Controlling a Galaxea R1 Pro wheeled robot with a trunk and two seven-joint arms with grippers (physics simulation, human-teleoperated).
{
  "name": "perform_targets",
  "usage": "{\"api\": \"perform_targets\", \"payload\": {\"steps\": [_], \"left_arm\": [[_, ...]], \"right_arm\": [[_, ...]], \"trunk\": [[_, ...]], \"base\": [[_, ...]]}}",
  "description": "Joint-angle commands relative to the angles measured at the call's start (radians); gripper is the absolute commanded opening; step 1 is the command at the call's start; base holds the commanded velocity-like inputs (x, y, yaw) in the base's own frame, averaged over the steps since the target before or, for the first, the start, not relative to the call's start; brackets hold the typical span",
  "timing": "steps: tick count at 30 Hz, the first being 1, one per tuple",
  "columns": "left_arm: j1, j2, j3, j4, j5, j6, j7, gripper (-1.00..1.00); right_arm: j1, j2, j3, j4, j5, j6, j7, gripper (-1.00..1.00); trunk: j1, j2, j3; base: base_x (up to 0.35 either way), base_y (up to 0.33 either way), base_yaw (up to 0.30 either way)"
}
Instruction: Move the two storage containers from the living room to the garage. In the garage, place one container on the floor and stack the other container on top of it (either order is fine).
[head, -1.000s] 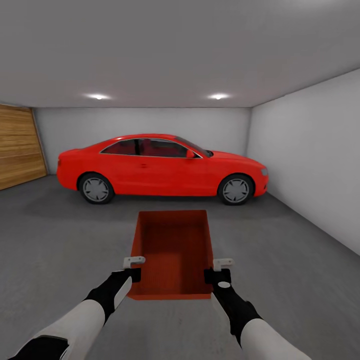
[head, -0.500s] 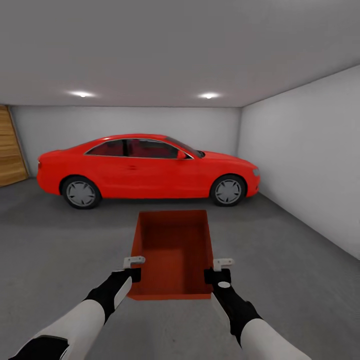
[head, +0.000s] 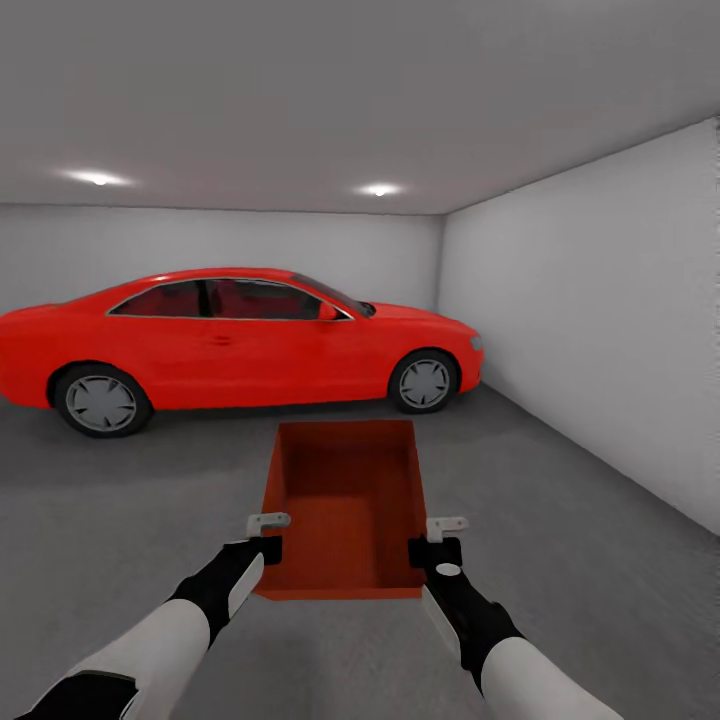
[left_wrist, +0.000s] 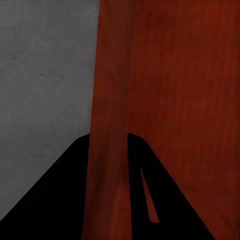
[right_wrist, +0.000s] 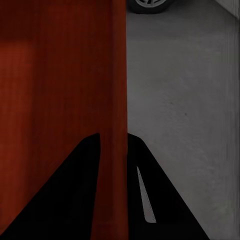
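a robot's head camera looks into a garage with plain pale walls and a dark grey concrete floor (head: 120, 520). at the far left, a ceiling light (head: 97, 178) glows, and a second ceiling light (head: 378, 189) sits further right. below them a red car (head: 230, 340) is parked side-on against the back wall, its nose pointing right. a white side wall (head: 600, 340) runs along the right of the room.

low in the middle, a red-orange open-top storage container (head: 345, 505) is held out in front of the robot, above the floor, with its long sides running away from the camera. it looks empty inside.

the left arm, white with a black forearm, reaches in from the lower left. the left gripper (head: 266, 537) is clamped on the container's left wall near the closest corner; in the left wrist view the red wall (left_wrist: 110, 150) stands between the two dark fingers (left_wrist: 55, 200). the right arm mirrors it from the lower right. the right gripper (head: 438, 540) is clamped on the container's right wall near its closest corner, and the right wrist view shows that wall (right_wrist: 117, 125) pinched between the fingers (right_wrist: 165, 200), with grey floor and a car wheel (right_wrist: 149, 5) beyond.
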Motion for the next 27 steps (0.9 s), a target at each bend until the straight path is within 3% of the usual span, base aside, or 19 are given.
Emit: {"api": "perform_targets", "payload": {"steps": [1,27], "left_arm": [[-0.001,0.054,0.024,-0.005,-0.023,-0.054,0.017,-1.00],[-0.001,0.055,0.025,-0.005,-0.023,-0.054,0.017,-1.00]], "right_arm": [[0.000,-0.001,0.008,0.001,-0.014,0.006,-0.006,-1.00],[0.000,-0.001,0.007,0.001,-0.014,0.005,-0.006,-1.00]], "trunk": [[0.001,-0.001,-0.002],[0.001,-0.001,-0.002]], "base": [[0.322,0.112,-0.245],[0.322,0.112,-0.246]]}}
